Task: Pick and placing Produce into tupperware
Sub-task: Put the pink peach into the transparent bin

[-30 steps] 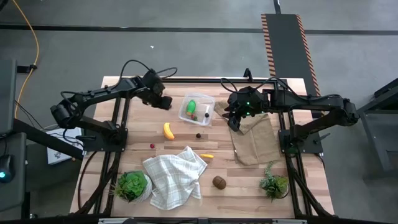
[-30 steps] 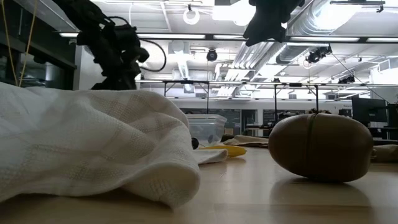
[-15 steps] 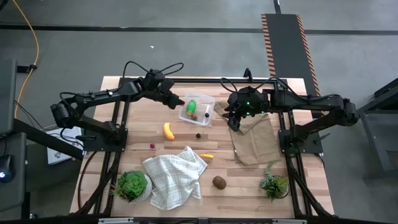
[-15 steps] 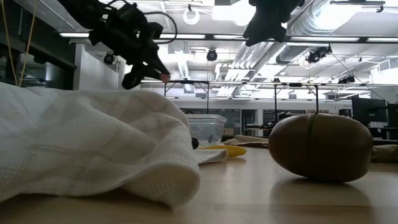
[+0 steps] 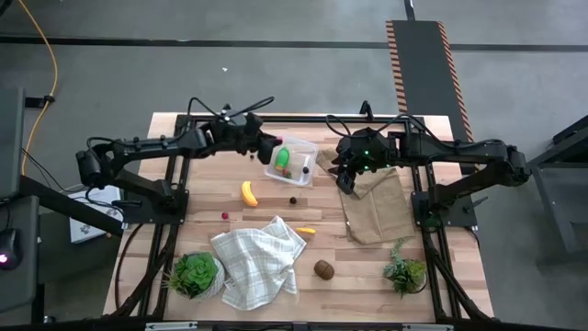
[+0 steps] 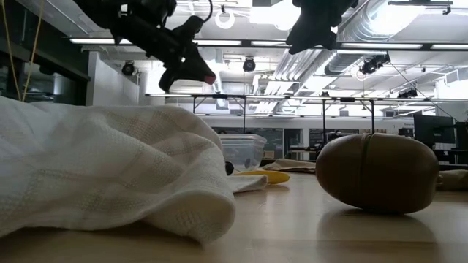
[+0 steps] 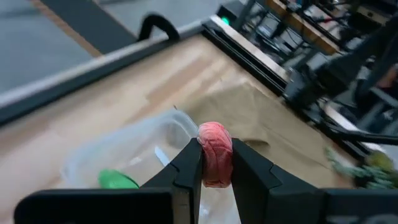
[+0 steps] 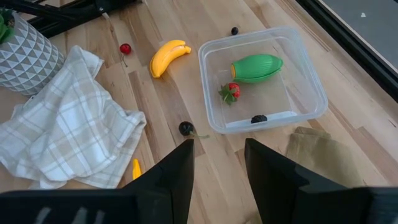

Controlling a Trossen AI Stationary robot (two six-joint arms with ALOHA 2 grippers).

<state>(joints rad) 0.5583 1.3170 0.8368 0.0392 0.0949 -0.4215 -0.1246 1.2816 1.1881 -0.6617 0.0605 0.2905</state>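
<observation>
My left gripper hovers at the left side of the clear tupperware, shut on a small red piece of produce. The tupperware holds a green piece, a strawberry and a dark berry. On the table lie the banana, a red berry, a dark berry, a small yellow piece and the kiwi. My right gripper is open, raised right of the tupperware over a brown cloth. My left gripper pinches the red piece between its two fingers, at their free ends. The fingers slant down toward the table's right side. The piece is lifted clear of the table, and it shows red at the fingertips in the low view.
A white checked cloth lies crumpled at the near middle of the table and a brown cloth at the right. Potted plants stand at the near left and near right. Bare wood shows between banana and kiwi.
My left gripper has carried the red piece toward the table's right, up to the tupperware's left side. It has tipped from pointing down to slanting forward and has risen a little. It stays shut on the piece.
</observation>
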